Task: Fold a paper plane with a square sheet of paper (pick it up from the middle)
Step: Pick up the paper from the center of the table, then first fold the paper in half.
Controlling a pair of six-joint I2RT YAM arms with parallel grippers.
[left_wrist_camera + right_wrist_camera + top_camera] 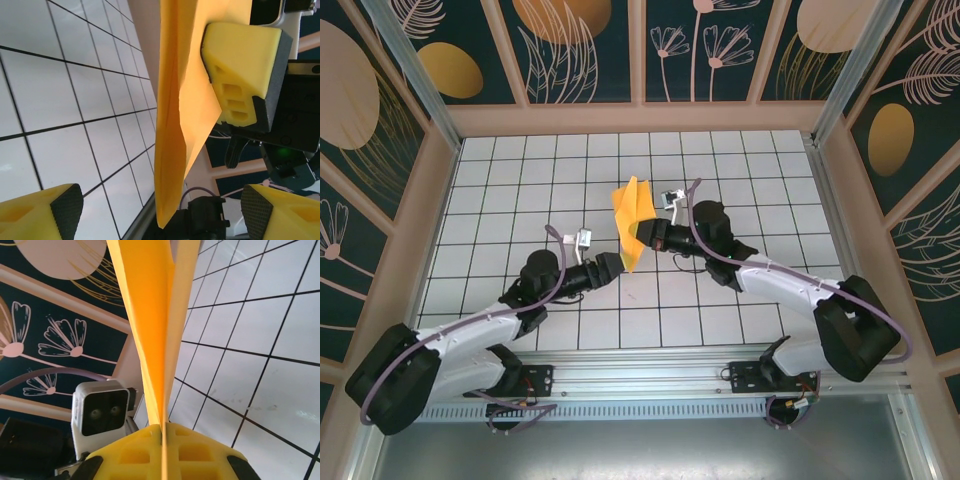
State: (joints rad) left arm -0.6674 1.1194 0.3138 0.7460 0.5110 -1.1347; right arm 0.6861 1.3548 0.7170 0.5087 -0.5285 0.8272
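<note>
Holding paper plane [632,212] mid-frame: right gripper [162,437] clamped on it, left gripper [616,264] wide, empty; likely handover to the left next.

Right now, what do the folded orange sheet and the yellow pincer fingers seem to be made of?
Folded sheet: thin matte paper, judging by its sharp creases and unshiny faces. Right pincer's fingers: probably matte yellow plastic, moulded or printed with hollow pockets. Their dark grey pads look like rubber or foam, though uncertain.
</note>
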